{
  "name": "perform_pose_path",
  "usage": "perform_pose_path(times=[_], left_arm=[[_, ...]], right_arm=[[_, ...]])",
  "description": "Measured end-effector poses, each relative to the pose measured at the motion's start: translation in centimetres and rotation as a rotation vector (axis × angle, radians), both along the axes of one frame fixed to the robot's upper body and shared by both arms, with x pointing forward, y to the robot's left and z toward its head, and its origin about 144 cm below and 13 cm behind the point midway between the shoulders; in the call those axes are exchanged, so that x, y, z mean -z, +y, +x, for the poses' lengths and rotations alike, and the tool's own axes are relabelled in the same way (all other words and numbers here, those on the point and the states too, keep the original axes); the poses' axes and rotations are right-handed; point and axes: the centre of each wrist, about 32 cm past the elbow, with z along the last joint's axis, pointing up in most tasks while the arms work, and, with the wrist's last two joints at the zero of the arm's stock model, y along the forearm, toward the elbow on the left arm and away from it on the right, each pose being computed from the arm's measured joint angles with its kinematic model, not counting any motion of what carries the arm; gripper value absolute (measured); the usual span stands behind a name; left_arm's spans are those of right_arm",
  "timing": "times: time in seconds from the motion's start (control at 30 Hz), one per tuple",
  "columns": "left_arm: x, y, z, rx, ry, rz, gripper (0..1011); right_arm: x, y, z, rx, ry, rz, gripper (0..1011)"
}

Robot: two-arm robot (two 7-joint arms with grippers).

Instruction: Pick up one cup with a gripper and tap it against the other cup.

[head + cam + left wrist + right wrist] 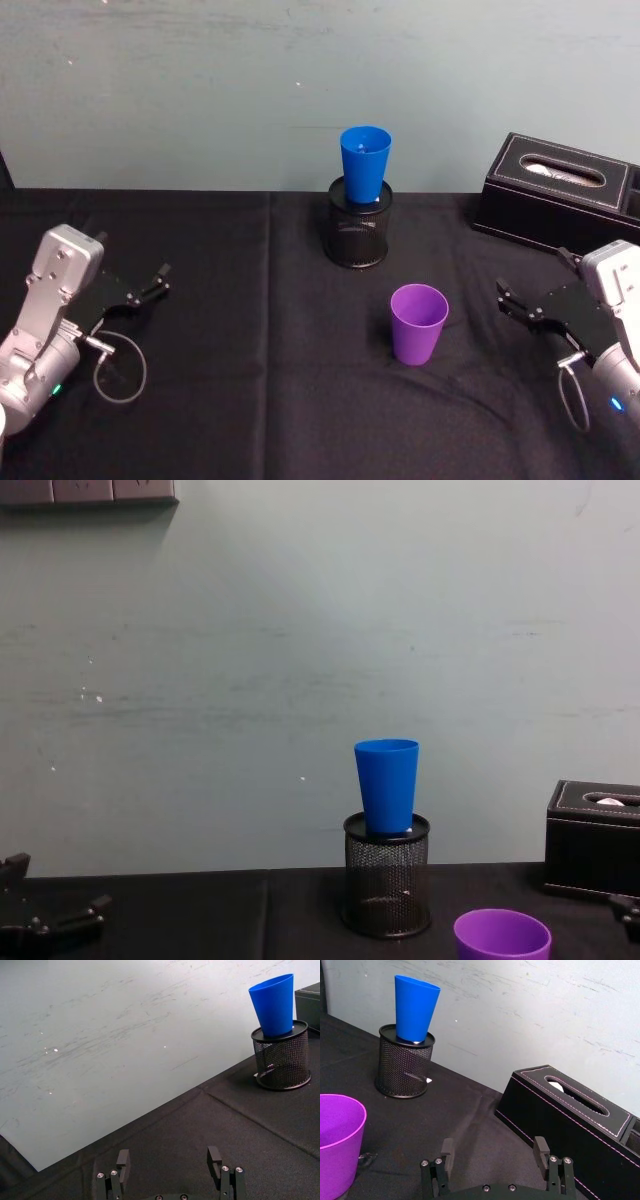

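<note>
The purple cup [418, 323] stands upright on the black cloth, right of centre and in front of the blue cup [365, 163]. That taller blue cup [387, 785] sits upright on an upturned black mesh pen holder [358, 232] near the back wall. My right gripper [505, 298] hovers open to the right of the purple cup, apart from it. In the right wrist view its fingers [540, 1146] hold nothing, and the purple cup [335, 1140] lies off to one side. At the table's left side my left gripper [158, 282] is open and holds nothing [169, 1156].
A black tissue box [560, 190] stands at the back right, just behind my right arm. A grey wall [300, 660] closes the table's far edge. A cable loop [120, 365] hangs by the left wrist. Open cloth lies between the cups and both grippers.
</note>
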Motion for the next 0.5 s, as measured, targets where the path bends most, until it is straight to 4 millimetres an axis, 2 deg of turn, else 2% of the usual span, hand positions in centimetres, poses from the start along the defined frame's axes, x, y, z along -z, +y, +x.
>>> perform_pose_path(times=[0.5], left_arm=[[0.0,0.0,0.0,0.0,0.0,0.0,1011]], right_arm=[[0.0,0.0,0.0,0.0,0.0,0.0,1003]])
